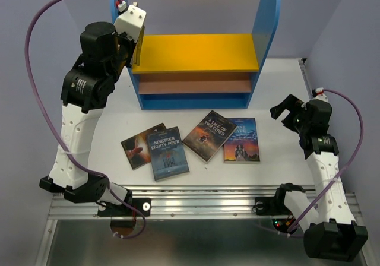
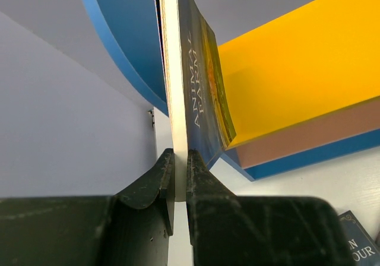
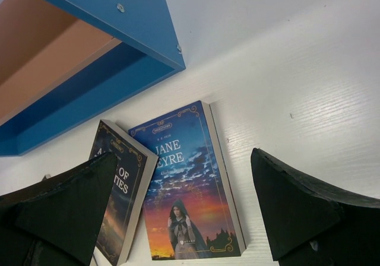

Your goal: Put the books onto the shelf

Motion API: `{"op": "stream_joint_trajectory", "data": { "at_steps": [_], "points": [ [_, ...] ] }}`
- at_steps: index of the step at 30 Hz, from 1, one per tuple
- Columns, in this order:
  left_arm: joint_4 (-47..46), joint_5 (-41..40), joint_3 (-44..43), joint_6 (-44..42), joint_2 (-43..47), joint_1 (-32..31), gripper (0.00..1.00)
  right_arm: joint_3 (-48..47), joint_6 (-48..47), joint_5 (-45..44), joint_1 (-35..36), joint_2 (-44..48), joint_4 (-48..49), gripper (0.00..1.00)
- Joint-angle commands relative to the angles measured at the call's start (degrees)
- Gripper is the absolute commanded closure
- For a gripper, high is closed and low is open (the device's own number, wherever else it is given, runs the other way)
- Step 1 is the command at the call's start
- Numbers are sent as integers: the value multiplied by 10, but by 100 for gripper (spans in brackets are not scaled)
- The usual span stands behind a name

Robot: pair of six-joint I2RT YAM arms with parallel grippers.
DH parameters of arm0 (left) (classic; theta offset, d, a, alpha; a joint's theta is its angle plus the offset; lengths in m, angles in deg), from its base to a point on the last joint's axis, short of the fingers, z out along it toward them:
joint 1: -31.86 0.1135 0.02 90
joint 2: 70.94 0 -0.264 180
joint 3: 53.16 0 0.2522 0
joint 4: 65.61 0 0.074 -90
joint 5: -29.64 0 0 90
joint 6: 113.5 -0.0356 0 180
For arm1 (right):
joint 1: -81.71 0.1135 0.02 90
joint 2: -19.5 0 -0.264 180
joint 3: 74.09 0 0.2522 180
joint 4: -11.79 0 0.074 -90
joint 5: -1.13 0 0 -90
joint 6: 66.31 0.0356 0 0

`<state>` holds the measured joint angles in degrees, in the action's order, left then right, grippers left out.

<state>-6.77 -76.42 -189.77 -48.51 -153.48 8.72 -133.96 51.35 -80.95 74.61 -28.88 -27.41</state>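
Note:
My left gripper is shut on the top edge of a blue-green book titled Animal Farm. It holds the book upright at the left end of the shelf's yellow upper board, close to the left blue side panel. Lying flat on the table in front of the shelf are a dark brown book, Nineteen Eighty-Four, A Tale of Two Cities and Jane Eyre. My right gripper hovers open to the right of Jane Eyre, holding nothing.
The shelf's brownish-pink lower board and blue base carry nothing that I can see. The white table ends at a metal rail by the arm bases. Grey walls close in the back and sides.

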Motion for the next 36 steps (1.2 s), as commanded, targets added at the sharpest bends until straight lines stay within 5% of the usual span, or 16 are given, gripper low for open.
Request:
{"op": "stream_joint_trajectory", "data": {
  "at_steps": [1,16,18,23,36],
  "points": [
    [-54,-12,15,0,47,3,100,1,-3,5,1,1,22,0],
    [-46,-60,-13,8,-35,27,100,4,-4,-8,1,1,20,0],
    [-52,-61,-10,12,-39,30,95,4,-3,-10,1,0,19,0],
    [-76,-75,-10,22,-47,38,54,3,-4,-12,1,-3,20,0],
    [-120,-115,2,40,-77,42,44,4,-6,-18,1,-8,20,0]
  ]
}}
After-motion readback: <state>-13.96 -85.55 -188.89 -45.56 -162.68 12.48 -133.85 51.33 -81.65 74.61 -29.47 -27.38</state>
